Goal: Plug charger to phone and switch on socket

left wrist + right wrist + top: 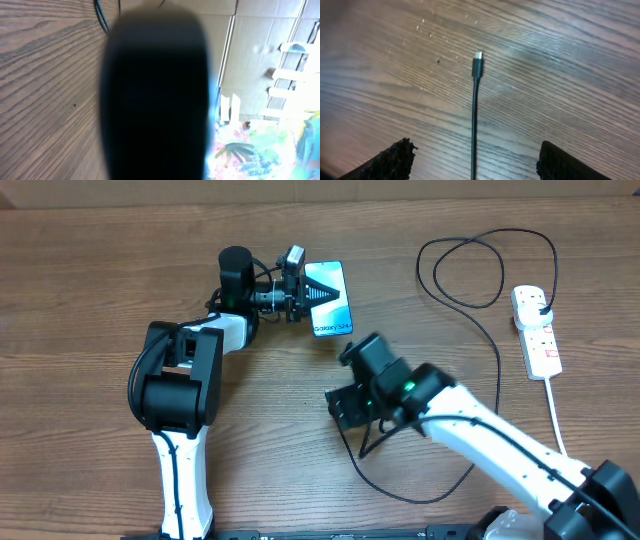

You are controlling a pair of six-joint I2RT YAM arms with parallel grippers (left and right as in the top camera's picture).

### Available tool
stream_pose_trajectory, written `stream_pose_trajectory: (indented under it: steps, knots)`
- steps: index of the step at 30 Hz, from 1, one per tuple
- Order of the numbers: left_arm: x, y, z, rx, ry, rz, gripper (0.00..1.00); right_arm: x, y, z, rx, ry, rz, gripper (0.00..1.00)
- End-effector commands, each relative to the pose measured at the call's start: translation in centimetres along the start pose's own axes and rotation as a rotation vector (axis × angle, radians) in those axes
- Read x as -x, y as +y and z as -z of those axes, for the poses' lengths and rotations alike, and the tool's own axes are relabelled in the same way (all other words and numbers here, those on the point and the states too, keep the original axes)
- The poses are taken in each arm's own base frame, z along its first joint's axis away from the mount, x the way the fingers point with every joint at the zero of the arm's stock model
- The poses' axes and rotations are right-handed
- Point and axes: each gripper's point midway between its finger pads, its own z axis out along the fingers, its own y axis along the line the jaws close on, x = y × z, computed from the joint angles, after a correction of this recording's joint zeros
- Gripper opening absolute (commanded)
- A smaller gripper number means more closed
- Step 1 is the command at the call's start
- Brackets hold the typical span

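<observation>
Hovering right gripper [477,147], agape over charger [475,100]

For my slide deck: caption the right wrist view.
Right gripper open over the table, the charger cable lying between its fingers, connector tip pointing away.

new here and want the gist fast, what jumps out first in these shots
The bright teal phone sits at top centre, with the left gripper apparently clamped on it. Just below, the right gripper hangs open over the charger tip, which lies on the wood. At far right is the white socket, with the charger's black plug seemingly in it.
</observation>
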Motion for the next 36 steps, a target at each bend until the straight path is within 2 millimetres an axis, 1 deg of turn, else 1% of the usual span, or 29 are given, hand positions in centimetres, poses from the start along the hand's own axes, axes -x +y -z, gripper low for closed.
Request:
stream_pose_trajectory:
  steps: [1, 4, 6, 7, 8, 9, 15, 19, 20, 21, 23, 25, 26, 27, 32, 36]
  knots:
    - [1.1, -1.0, 1.0, -0.006, -0.026, -0.06, 0.04, 0.5, -0.4, 0.0, -0.144, -0.07, 0.082, 0.79]
    - [1.6, -0.9, 2.0, -0.005, -0.047, -0.052, 0.04, 0.8, 0.6, -1.1, -0.161, -0.09, 0.123, 0.79]
    - [1.6, -0.9, 2.3, -0.006, -0.047, -0.051, 0.04, 1.1, 1.2, -2.5, -0.157, -0.087, 0.157, 0.81]
    - [1.6, -0.9, 2.3, -0.007, -0.045, -0.051, 0.04, 0.9, 1.1, -3.4, -0.162, -0.074, 0.16, 0.9]
    - [1.6, -0.9, 2.3, -0.007, -0.045, -0.052, 0.04, 0.8, 1.0, -3.9, -0.167, -0.064, 0.161, 0.93]
    - [1.6, -0.9, 2.3, -0.007, -0.045, -0.052, 0.04, 0.6, 0.9, -4.5, -0.172, -0.051, 0.161, 1.0]
    - [1.6, -0.9, 2.3, -0.006, -0.048, -0.063, 0.04, 0.4, 0.9, -6.6, -0.17, -0.026, 0.191, 1.0]
    - [1.6, -0.9, 2.3, -0.006, -0.048, -0.063, 0.04, 1.0, 1.2, -7.3, -0.162, -0.046, 0.21, 1.0]
    - [1.6, -0.9, 2.3, -0.006, -0.048, -0.063, 0.04, 1.1, 1.3, -7.6, -0.16, -0.051, 0.21, 0.99]
    - [1.6, -0.9, 2.3, -0.006, -0.048, -0.063, 0.04, 1.2, 1.3, -7.8, -0.16, -0.052, 0.21, 0.95]
    - [1.6, -0.9, 2.3, -0.006, -0.048, -0.063, 0.04, 1.1, 1.1, -8.5, -0.166, -0.044, 0.209, 0.82]
    - [1.6, -0.9, 2.3, -0.006, -0.048, -0.063, 0.04, 1.1, 0.9, -8.8, -0.173, -0.044, 0.208, 0.72]
    - [1.6, -0.9, 2.3, -0.006, -0.048, -0.062, 0.04, 1.1, 0.9, -8.8, -0.175, -0.045, 0.208, 0.68]
    - [1.6, -0.9, 2.3, -0.006, -0.048, -0.062, 0.04, 1.2, 0.9, -8.8, -0.176, -0.049, 0.208, 0.67]
    - [1.6, -0.9, 2.3, -0.006, -0.048, -0.06, 0.04, 2.1, 0.5, -8.7, -0.198, -0.085, 0.201, 0.66]
    - [1.6, -0.9, 2.3, -0.005, -0.048, -0.059, 0.04, 2.2, 0.5, -8.9, -0.198, -0.088, 0.198, 0.65]
